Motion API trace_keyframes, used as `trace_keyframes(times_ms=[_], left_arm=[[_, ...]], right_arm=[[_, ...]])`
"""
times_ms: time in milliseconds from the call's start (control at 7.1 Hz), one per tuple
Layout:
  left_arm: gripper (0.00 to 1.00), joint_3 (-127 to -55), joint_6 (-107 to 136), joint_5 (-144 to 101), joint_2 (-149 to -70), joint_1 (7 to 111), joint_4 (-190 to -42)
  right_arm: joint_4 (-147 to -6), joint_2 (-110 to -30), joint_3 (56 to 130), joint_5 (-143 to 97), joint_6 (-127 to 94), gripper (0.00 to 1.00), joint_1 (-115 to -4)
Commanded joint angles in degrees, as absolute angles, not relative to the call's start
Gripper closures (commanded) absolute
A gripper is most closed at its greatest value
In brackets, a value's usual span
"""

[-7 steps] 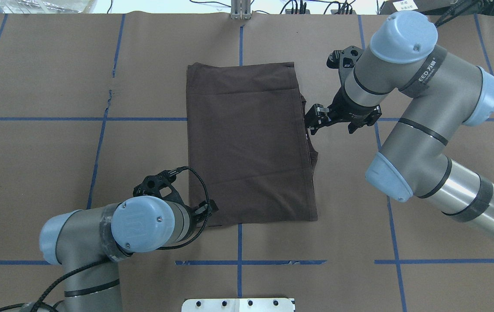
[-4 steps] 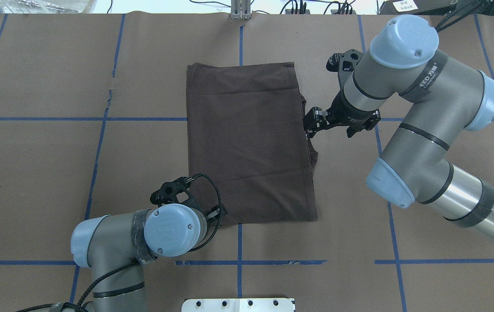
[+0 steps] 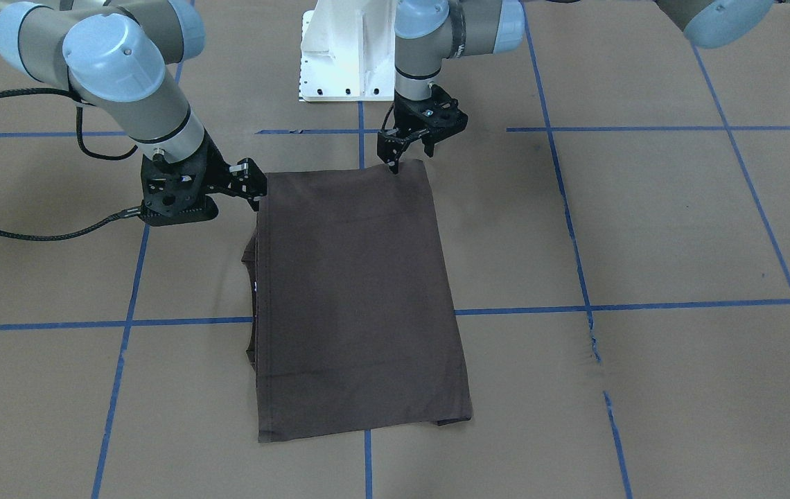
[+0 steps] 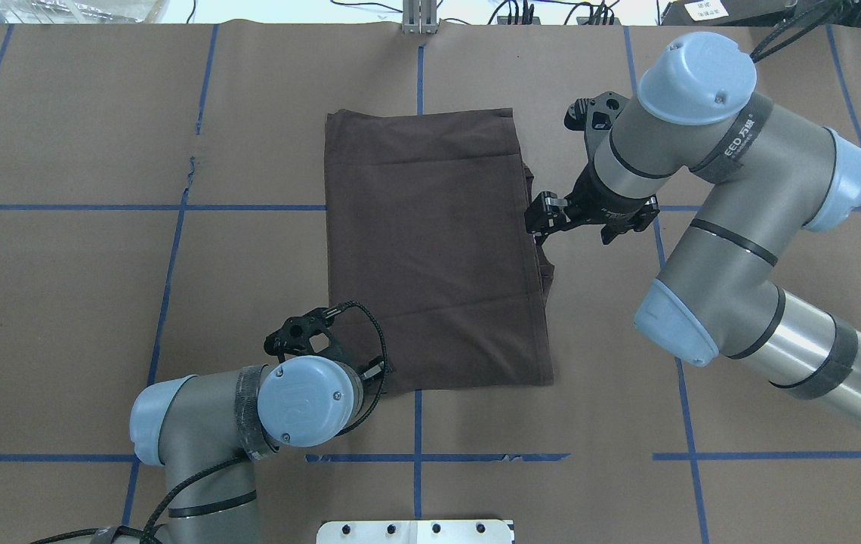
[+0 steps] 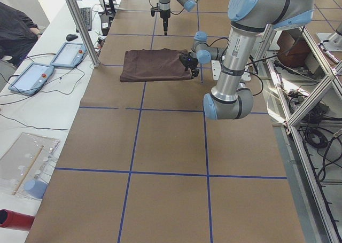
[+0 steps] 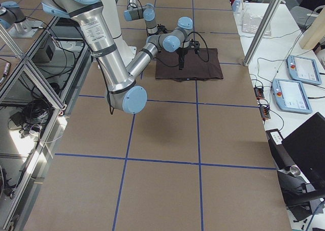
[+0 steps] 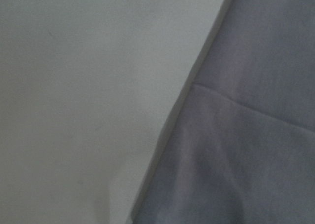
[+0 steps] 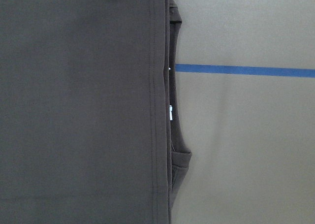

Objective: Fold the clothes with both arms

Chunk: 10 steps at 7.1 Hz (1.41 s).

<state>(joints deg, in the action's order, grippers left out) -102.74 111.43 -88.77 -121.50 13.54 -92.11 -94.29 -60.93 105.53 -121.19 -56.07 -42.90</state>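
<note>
**Only the left gripper at the cloth, nothing pinched yet**

Biggest risk, imo: a shallow grab. The left gripper [image 3: 410, 156] sits at the T-shirt's [image 4: 430, 249] short edge nearest the robot. Its fingers look spread, w/ one tip just touching the cloth. If it closes on the top layer only, the stack prob. peels apart on the lift. The right gripper [image 4: 538, 219] is well above the long edge on the robot's right, also looking spread, w/ no fabric between its fingers. The collar [image 8: 178, 157] and a white label [image 8: 170, 113] poke out from under that edge, so it could snag those instead of the edge itself. If the arms lift out of step, the shirt skews or drags on the table [image 4: 60, 302].

The shirt itself is dark brown and lies flat mid-table as a long rectangle. It has a few soft creases, a stitched seam along the right edge, and lower layers peeking out there.
</note>
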Motion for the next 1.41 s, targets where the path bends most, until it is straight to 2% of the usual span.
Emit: trace_keyframes(times_ms=[0, 564, 986, 1268], left_arm=[[0.13, -102.4, 111.4, -88.7, -121.5, 13.7, -92.1], [0.2, -102.5, 111.4, -88.7, -121.0, 14.1, -92.1], [0.29, -102.5, 111.4, -88.8, -120.9, 14.1, -92.0], [0.47, -102.5, 111.4, -88.8, -120.9, 13.8, -92.1]], right_arm=[[-94.3, -60.9, 105.5, -121.2, -56.1, 0.0, -42.9], [-94.3, -60.9, 105.5, -121.2, -56.1, 0.0, -42.9], [-94.3, -60.9, 105.6, -121.2, -56.2, 0.0, -42.9], [-94.4, -60.9, 105.6, -121.3, -56.2, 0.0, -42.9]])
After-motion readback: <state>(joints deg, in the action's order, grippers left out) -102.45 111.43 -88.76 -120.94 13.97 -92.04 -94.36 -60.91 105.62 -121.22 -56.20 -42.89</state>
